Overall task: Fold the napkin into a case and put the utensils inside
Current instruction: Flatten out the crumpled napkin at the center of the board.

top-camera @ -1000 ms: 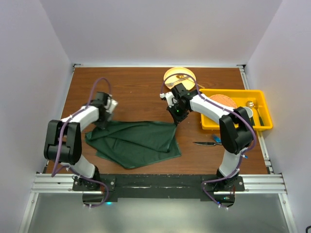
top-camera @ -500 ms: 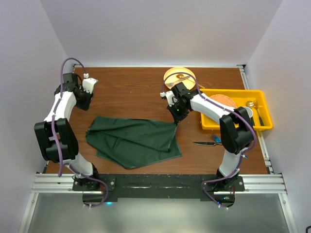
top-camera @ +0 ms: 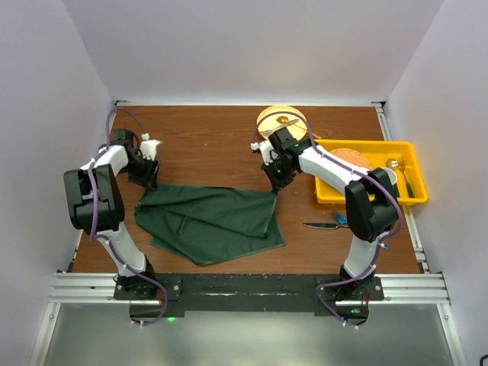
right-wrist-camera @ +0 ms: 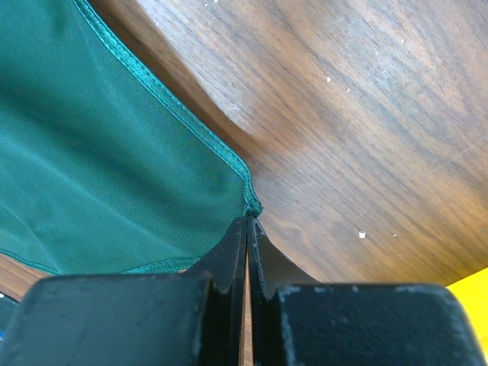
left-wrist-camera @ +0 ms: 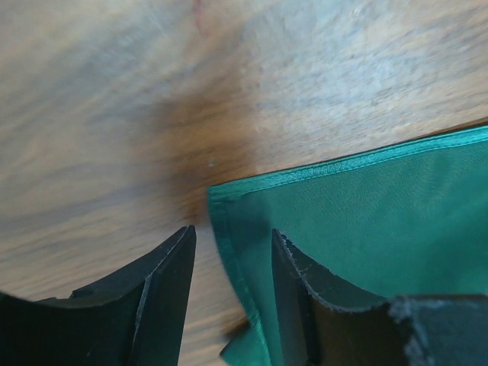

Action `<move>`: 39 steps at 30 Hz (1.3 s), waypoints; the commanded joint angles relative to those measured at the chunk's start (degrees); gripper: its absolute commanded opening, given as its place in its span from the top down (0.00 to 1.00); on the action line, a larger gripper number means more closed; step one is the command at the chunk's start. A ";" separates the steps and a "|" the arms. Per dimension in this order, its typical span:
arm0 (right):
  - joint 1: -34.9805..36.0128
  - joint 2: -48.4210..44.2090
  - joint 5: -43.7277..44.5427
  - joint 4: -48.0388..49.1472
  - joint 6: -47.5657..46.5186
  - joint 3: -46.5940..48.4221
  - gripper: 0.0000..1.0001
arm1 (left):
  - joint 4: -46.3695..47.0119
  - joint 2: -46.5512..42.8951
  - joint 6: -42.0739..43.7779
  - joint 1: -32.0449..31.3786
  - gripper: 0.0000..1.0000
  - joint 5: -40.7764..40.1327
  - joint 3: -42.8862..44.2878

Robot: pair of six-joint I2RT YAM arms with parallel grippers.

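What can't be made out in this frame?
Top view: blue fork mostly hidden behind the right arm.
Top view: contents of the yellow bin too small, partly covered by that arm.
Left wrist view: left gripper straddles the napkin corner; whether it touches the cloth is unclear.

Table [top-camera: 206, 137] wood free upper centre-left; napkin [top-camera: 213, 221] covers lower centre, yellow bin [top-camera: 366, 144] blocks right, yellow plate [top-camera: 264, 118] top centre.
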 commanded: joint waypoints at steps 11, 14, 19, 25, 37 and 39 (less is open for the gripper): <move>-0.31 0.89 -1.51 0.08 0.36 5.32 1.00 | 9.93 2.60 -2.32 -2.78 0.61 -3.23 -6.50; -0.22 1.16 -0.98 0.87 0.54 5.67 1.00 | 9.94 4.54 -3.28 -3.83 0.80 -2.53 -5.97; -0.22 1.34 0.51 0.96 0.19 8.13 1.00 | 8.98 2.44 -4.78 -4.28 1.00 -0.77 -4.05; -1.54 -1.30 4.64 1.13 -1.48 15.86 1.00 | 3.79 -9.68 -8.20 -1.38 1.00 5.64 7.99; -1.98 -18.25 8.51 7.72 -3.77 28.43 1.00 | 1.15 -34.37 -15.50 -1.11 1.00 6.70 23.30; -1.98 -21.50 8.51 8.60 -4.12 28.44 1.00 | 1.24 -39.82 -16.47 -1.11 1.00 6.79 23.56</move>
